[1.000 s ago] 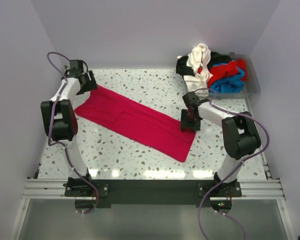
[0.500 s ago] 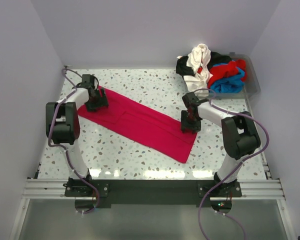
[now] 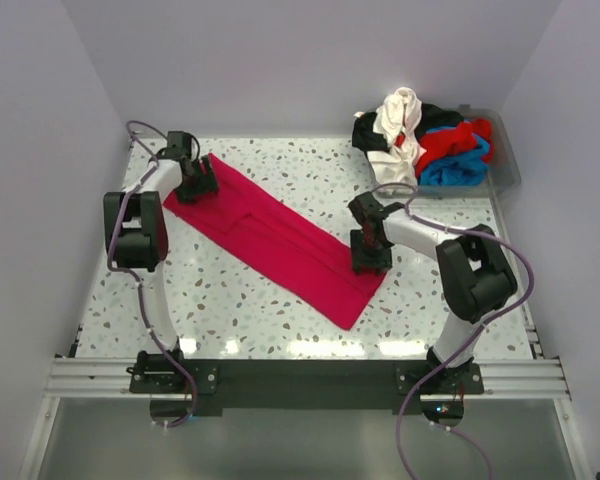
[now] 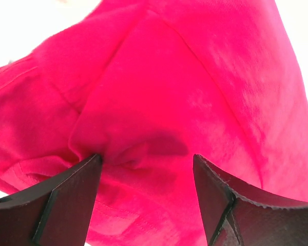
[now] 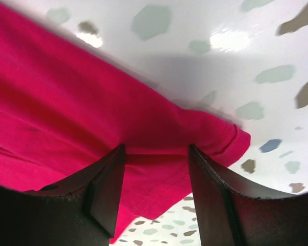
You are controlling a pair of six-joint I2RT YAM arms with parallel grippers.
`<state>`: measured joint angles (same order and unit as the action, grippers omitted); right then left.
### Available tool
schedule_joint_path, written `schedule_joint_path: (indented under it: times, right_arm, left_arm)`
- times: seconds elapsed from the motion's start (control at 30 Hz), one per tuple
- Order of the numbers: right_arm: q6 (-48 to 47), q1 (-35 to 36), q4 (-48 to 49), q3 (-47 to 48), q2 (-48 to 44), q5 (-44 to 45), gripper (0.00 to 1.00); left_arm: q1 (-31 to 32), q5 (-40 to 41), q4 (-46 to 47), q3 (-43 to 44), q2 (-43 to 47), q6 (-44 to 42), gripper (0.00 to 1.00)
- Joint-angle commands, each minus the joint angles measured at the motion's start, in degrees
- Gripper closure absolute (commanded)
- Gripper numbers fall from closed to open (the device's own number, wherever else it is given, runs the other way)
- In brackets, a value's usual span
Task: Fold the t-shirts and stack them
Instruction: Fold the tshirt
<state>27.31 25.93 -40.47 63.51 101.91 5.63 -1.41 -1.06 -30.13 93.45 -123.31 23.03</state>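
The large crimson-pink t-shirt [image 3: 280,240] lies folded into a long strip, running diagonally from far left to near right on the speckled table. My left gripper [image 3: 195,183] stands open on its far-left end, both fingertips pressed into the cloth [image 4: 185,77], which bunches between them at the left gripper [image 4: 146,159]. My right gripper [image 3: 368,255] stands open on the strip's near-right end. In the right wrist view the hemmed corner [image 5: 66,102] lies under and between the right gripper [image 5: 156,148]. Neither grips the cloth.
At the back right, a clear grey bin [image 3: 507,165] holds a heap of cream-white [image 3: 400,120], black [image 3: 368,130], red [image 3: 455,140] and blue [image 3: 460,170] t-shirts. Bare speckled table [image 3: 230,300] lies in front of the strip. Walls close in on three sides.
My left gripper came in from the far-left corner onto the shirt's end. My right gripper slid left and nearer. The strip shifted with them and slants more steeply.
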Motion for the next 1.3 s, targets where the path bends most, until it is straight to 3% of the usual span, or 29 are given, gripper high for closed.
schedule_joint_path:
  times: [0.0, 0.13, 0.3, 0.47, 0.67, 0.93, 1.27]
  right_arm:
    - [2.6, 3.8, -5.0, -2.7, 0.0, -2.2, 0.44]
    - [4.3, 8.1, -7.5, -3.1, -1.3, -2.9, 0.44]
    - [5.4, 10.2, -9.9, -2.2, -6.4, -2.6, 0.42]
    - [2.4, 10.2, -12.4, 5.4, -8.6, 0.0, 0.35]
    - [-2.6, 10.2, -8.5, 10.1, -6.2, -0.9, 0.33]
    - [-6.5, 10.1, 2.4, 7.3, -3.9, -4.3, 0.33]
    - [-5.1, 10.1, 12.5, -1.5, -0.2, -8.4, 0.33]
  left_arm:
    - [-0.4, 2.9, -0.2, 6.5, -7.4, -0.8, 0.23]
    - [-0.3, 4.0, -1.3, 16.1, -14.0, -1.8, 0.23]
    - [-0.4, 3.6, -1.2, 20.6, -15.1, -2.5, 0.21]
    - [0.2, 3.5, 0.0, 19.0, -8.4, -2.2, 0.14]
    - [1.0, 1.4, -0.9, 14.3, -1.6, -0.5, 0.11]
    - [1.0, -1.4, 1.8, 1.4, 1.0, 4.0, 0.11]
    - [1.0, -4.7, 4.2, 0.8, -5.6, 6.0, 0.11]
